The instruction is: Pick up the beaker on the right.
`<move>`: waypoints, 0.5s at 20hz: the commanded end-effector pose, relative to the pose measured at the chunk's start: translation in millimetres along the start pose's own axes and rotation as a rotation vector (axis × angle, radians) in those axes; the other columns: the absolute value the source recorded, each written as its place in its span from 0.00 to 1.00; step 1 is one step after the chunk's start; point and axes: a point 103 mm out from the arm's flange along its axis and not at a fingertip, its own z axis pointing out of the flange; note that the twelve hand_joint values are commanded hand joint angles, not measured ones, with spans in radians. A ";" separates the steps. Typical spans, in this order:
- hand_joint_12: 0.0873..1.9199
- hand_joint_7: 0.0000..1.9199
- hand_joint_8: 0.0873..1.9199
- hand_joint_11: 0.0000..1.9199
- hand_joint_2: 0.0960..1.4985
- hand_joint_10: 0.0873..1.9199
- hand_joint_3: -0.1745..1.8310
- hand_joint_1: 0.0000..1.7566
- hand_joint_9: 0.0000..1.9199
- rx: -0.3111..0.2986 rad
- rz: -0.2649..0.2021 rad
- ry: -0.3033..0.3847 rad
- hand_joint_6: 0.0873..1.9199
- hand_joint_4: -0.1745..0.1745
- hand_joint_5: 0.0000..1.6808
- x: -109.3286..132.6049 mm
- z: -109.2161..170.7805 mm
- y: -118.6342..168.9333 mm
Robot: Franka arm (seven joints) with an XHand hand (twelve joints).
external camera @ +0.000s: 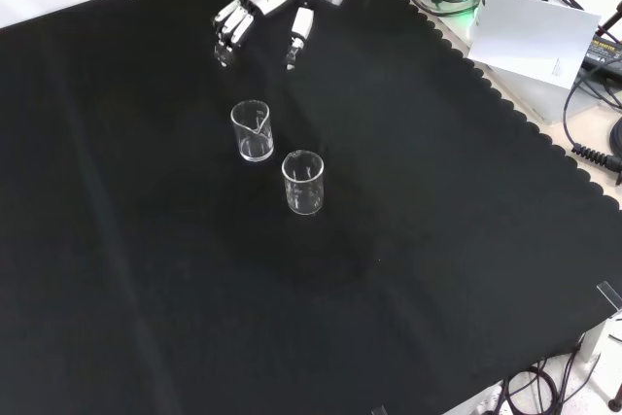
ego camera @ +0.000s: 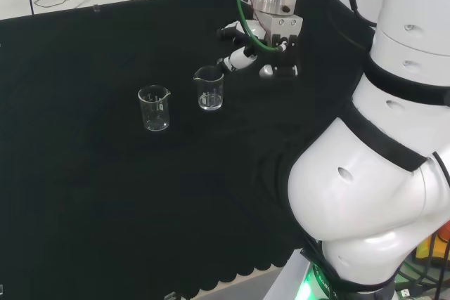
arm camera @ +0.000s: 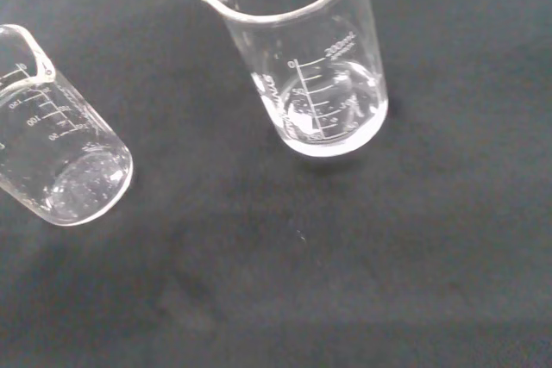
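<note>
Two small clear glass beakers with pour spouts and printed graduations stand upright on the black-cloth counter (ego camera: 84,209), near each other but not touching. Taking the right-hand beaker (ego camera: 209,88) of the head view as landmark: the other clear beaker (ego camera: 155,108) sits to its left and slightly nearer the camera in that view; the black and white robot hand (ego camera: 242,57) hangs just to its right, not in contact. In the front view the landmark beaker (external camera: 252,130) is the upper one, directly below the hand (external camera: 255,2), with the second beaker (external camera: 302,182) lower right of it. Fingers (external camera: 228,31) extended and spread apart from the thumb, holding nothing. Wrist view: landmark beaker (arm camera: 302,58) close and large, the second (arm camera: 56,157) beside it. The landmark beaker holds a little clear liquid at the bottom; the other looks empty; a thin film of liquid cannot be ruled out. Handling, as judged: light, rigid, smooth-walled, so slippery and breakable if tipped or knocked against its neighbour. Best hold looks to be mid-wall, fingers one side and thumb opposite, clear of the spout.
</note>
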 end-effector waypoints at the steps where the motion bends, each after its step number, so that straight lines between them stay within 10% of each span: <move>1: 0.73 0.12 0.31 0.02 0.61 0.34 0.00 0.47 0.18 -0.029 -0.035 0.055 0.00 0.40 0.23 -1.6 10.0 13.5; 10: 0.72 0.13 0.31 0.02 0.60 0.32 0.00 0.48 0.19 0.026 -0.075 0.126 0.00 0.38 0.24 -8.4 34.3 24.0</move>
